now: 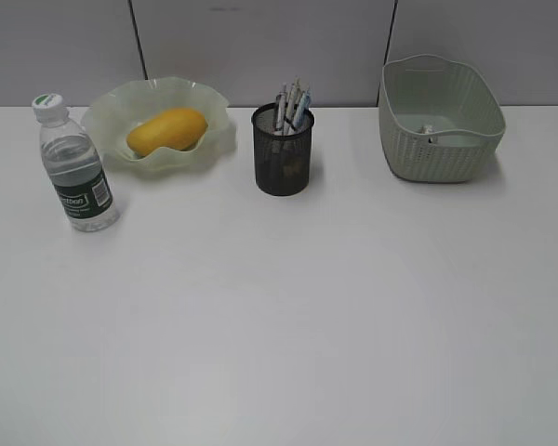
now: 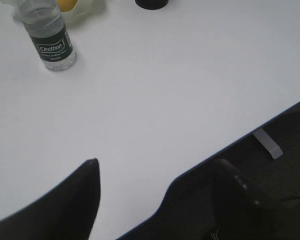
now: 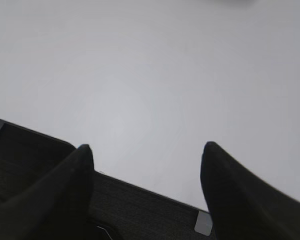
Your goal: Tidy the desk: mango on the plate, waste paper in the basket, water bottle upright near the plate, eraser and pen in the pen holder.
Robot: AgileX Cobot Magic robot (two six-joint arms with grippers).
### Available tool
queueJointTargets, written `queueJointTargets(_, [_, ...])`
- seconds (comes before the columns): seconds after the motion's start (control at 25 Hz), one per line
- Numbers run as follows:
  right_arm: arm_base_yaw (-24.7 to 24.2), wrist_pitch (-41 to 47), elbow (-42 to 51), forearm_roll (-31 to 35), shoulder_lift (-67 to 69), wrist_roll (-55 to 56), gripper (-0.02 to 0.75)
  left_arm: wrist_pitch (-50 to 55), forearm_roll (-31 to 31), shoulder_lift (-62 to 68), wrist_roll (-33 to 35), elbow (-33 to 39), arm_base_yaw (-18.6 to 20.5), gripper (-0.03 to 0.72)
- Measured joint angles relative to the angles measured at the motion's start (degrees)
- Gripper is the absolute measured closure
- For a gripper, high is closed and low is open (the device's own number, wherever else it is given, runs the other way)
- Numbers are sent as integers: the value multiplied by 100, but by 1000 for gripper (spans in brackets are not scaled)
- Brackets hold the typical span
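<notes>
Both sets of fingers are spread wide, empty, near the table (image 1: 279,325) edge; the upright bottle (image 2: 49,37) is seen far ahead of the left fingers (image 2: 155,172).

A pale grey panelled wall (image 1: 260,46) is running along behind the far edge of the table (image 1: 279,325). Two thin dark vertical seams are splitting it into three panels, one (image 1: 138,37) standing toward the far left corner and the other (image 1: 391,28) toward the far right corner. Below the near edge, a dark textured floor surface (image 2: 287,160) is showing in both wrist views. A small light grey metal bracket (image 2: 267,142) is sticking out from under that edge, and a similar grey piece (image 3: 204,223) is peeking out in the right wrist view.
</notes>
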Motion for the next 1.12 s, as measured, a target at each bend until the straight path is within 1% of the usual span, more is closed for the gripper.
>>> queueJointTargets(0.12, [0, 0, 0, 0, 0, 0, 208, 0, 0, 0, 0, 0, 28, 160])
queueJointTargets(0.28, [-90, 0, 0, 17, 0, -5, 211, 0, 0, 0, 0, 0, 394, 160])
queueJointTargets(0.36, [-295, 0, 0, 23, 0, -5, 219, 0, 0, 0, 0, 0, 737, 160])
queueJointTargets(0.48, [-767, -2, 0, 29, -7, -5, 231, 0, 0, -5, 0, 0, 1292, 160])
queueJointTargets(0.68, [-1760, -9, 0, 29, -129, -5, 237, 0, 0, -176, 0, 0, 2300, 160])
queueJointTargets(0.76, [-2053, -8, 0, 29, -307, -5, 237, 0, 0, -306, 0, 0, 2658, 160])
queueJointTargets(0.84, [-2272, -8, 0, 29, -534, -5, 238, 0, 0, -429, 0, 0, 2906, 160])
queueJointTargets(0.96, [-2405, -8, 0, 29, -877, -5, 239, 0, 0, -607, 0, 0, 3098, 160])
queueJointTargets(1.12, [-2415, -14, 0, 29, -1169, -5, 239, 0, 0, -838, 0, 0, 3118, 160])
